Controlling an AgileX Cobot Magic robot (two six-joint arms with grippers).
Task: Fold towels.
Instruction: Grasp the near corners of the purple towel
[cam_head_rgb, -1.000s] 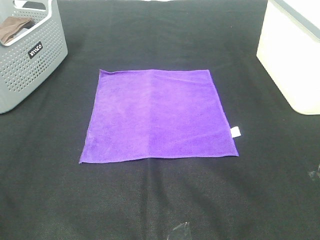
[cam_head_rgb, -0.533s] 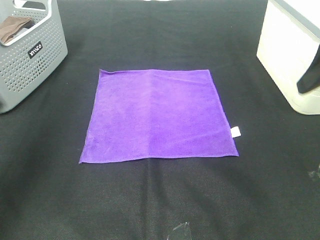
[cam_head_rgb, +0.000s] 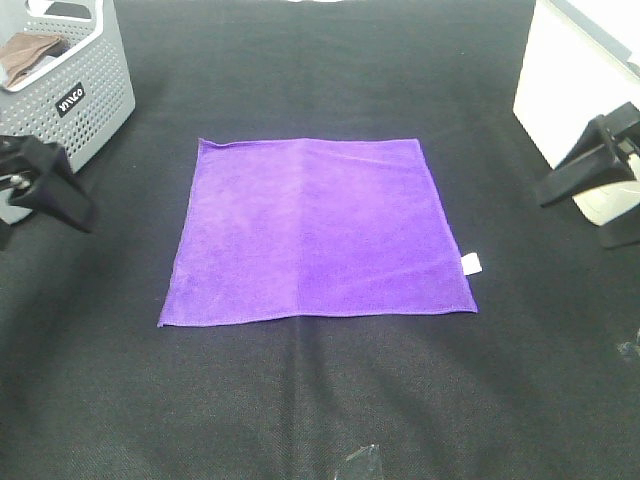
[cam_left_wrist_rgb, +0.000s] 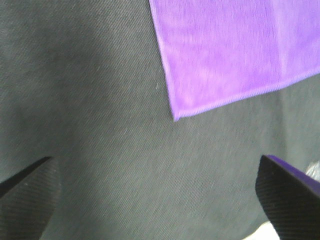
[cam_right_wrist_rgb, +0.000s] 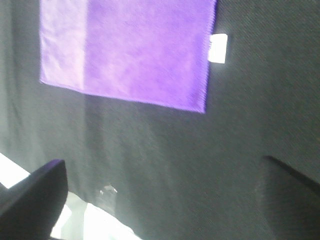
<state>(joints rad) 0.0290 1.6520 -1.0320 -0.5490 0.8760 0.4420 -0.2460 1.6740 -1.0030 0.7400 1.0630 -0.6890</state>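
Observation:
A bright purple square towel (cam_head_rgb: 315, 232) lies flat on the black tabletop, with a small white tag (cam_head_rgb: 470, 264) on its right edge. My left gripper (cam_head_rgb: 40, 190) hangs at the left edge of the overhead view, apart from the towel. In the left wrist view it is open (cam_left_wrist_rgb: 160, 200), its fingertips (cam_left_wrist_rgb: 287, 192) wide apart, over bare cloth near a towel corner (cam_left_wrist_rgb: 176, 117). My right gripper (cam_head_rgb: 590, 170) hangs at the right edge, also apart from the towel. In the right wrist view it is open (cam_right_wrist_rgb: 165, 195), with the towel (cam_right_wrist_rgb: 130, 55) and tag (cam_right_wrist_rgb: 218, 48) ahead.
A grey perforated basket (cam_head_rgb: 60, 110) holding a brown cloth (cam_head_rgb: 25, 55) stands at the back left. A white bin (cam_head_rgb: 580, 110) stands at the back right. Clear tape scraps (cam_head_rgb: 360, 462) lie near the front edge.
Both arms have come into the overhead view, the left from the left edge and the right from the right edge. The towel has not moved.

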